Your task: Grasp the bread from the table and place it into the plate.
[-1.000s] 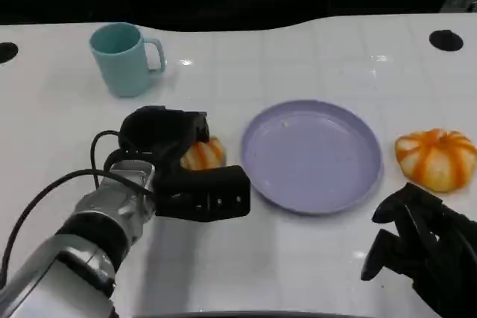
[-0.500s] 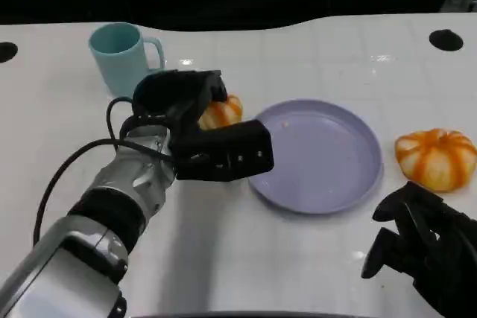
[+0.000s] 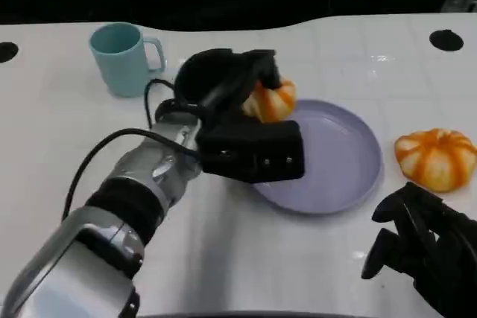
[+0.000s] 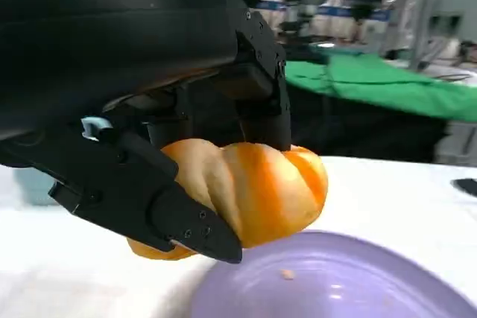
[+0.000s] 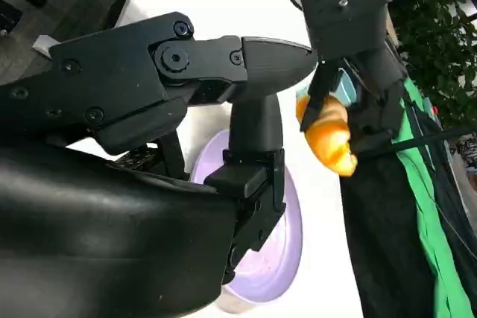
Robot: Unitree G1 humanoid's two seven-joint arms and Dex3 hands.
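Gripping the bread (image 3: 270, 100), the left hand (image 3: 237, 113) hangs over the plate (image 3: 350, 165) rim

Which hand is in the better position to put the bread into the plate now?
The left hand. It already holds the bread above the far-left rim of the purple plate, so probably it only needs to lower and release. The right hand stays still, holding nothing.

Left black hand (image 3: 238, 109) covers most of the orange-striped bread roll (image 3: 270, 101) within its fingers. Lavender round plate's (image 3: 350, 161) left rim hidden behind same hand. Right black hand (image 3: 425, 247) cut off by frame corner.
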